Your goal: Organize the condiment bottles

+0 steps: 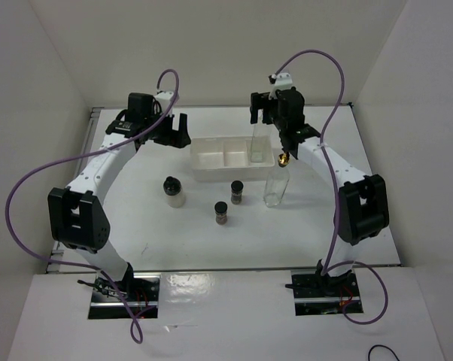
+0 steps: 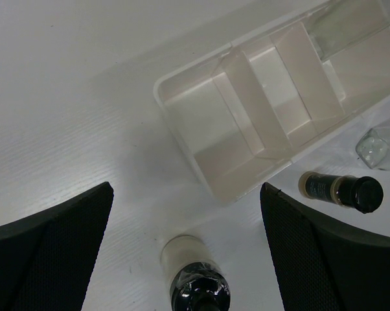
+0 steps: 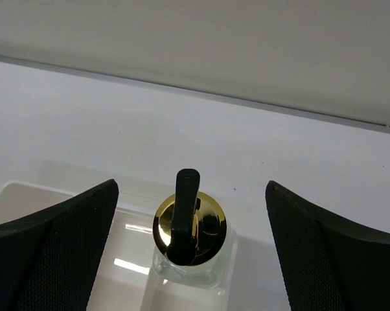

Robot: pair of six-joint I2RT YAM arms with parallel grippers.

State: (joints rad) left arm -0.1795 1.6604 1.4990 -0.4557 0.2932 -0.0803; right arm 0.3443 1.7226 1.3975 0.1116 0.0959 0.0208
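One tall clear glass bottle point(image 1: 257, 144) stands upright in the right compartment of the white tray point(image 1: 204, 171). My right gripper point(image 1: 261, 113) is open just above it. In the right wrist view its gold top with black pourer point(image 3: 190, 228) sits between the spread fingers of that gripper point(image 3: 192, 191), untouched. The second tall bottle point(image 1: 276, 186) stands on the table in front of the tray's right end. Two small dark jars point(image 1: 237, 192) point(image 1: 221, 213) and the whitish jar point(image 1: 174, 192) stand in front of the tray. My left gripper point(image 1: 175, 135) is open and empty, above the whitish jar point(image 2: 190, 262).
The tray's left and middle compartments point(image 2: 247, 123) hold nothing. White walls enclose the table at the back and both sides. One dark jar point(image 2: 341, 189) and the base of the second tall bottle point(image 2: 379, 146) show beside the tray's near wall in the left wrist view.
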